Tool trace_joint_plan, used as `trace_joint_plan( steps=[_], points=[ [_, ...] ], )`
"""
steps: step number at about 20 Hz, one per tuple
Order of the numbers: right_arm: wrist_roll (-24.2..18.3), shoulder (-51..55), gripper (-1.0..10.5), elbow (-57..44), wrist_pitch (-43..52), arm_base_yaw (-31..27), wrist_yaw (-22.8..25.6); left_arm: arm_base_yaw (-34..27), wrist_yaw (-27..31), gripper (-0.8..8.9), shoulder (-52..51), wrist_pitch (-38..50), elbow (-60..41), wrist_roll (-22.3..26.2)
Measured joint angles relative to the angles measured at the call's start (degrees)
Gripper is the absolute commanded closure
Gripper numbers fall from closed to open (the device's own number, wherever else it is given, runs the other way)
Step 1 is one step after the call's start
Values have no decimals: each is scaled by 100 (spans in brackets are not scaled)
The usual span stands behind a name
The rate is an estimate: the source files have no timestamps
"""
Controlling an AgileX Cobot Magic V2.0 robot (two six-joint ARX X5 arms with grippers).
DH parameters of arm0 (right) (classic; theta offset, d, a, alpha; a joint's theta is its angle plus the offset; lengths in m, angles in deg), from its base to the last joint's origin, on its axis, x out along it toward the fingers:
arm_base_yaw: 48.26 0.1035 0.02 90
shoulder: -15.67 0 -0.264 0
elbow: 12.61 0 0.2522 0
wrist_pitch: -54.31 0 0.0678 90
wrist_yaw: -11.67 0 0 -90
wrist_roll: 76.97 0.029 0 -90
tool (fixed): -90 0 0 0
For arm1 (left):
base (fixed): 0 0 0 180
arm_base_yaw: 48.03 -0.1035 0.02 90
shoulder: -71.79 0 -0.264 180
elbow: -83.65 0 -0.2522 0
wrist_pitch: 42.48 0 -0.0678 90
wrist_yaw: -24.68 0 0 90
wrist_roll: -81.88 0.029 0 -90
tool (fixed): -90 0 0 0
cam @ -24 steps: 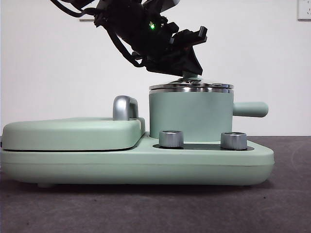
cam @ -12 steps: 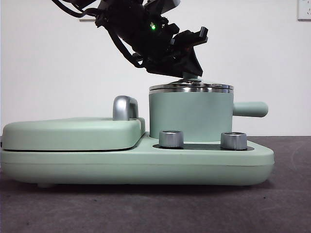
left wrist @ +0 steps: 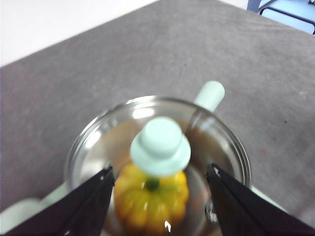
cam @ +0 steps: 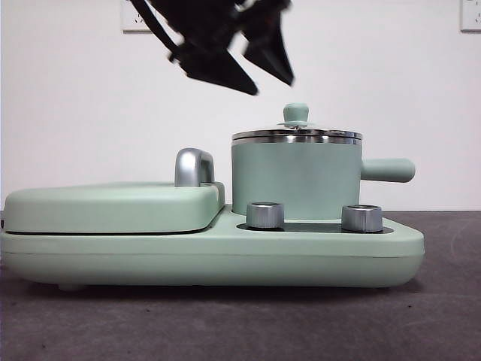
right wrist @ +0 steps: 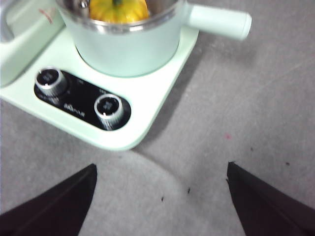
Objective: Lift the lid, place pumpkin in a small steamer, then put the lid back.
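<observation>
Left hand (left wrist: 158, 196) open, empty, above the lid (left wrist: 160, 147).

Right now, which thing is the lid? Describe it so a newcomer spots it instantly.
Find the mint-green cooker on the grey table; at one end, behind two steel knobs, stands a round pot with a stubby side handle. The lid sits on that pot. Unlike the flat green cover with the chrome handle beside it, it is a clear glass disc with a steel rim and small mint knob.
</observation>
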Motion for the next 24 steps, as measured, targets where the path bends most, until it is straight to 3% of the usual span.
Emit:
trace_joint_plan(
  steps=[5, 9, 17, 24],
  points=[
    [0, -48, 539, 0, 120, 0, -15, -457, -17, 503, -793, -1167, -4, -577],
    [-31, -356, 538, 0, 487, 0, -162, -815, -22, 503, -1506, -1294, -439, -763],
    [-70, -1220, 538, 0, 1661, 0, -616, -1773, -17, 503, -3276, -2081, -1593, -887],
    [-63, -1694, 538, 0, 2422, 22, -881, -2022, -20, 504, -4282, -2514, -2361, -833]
  ],
)
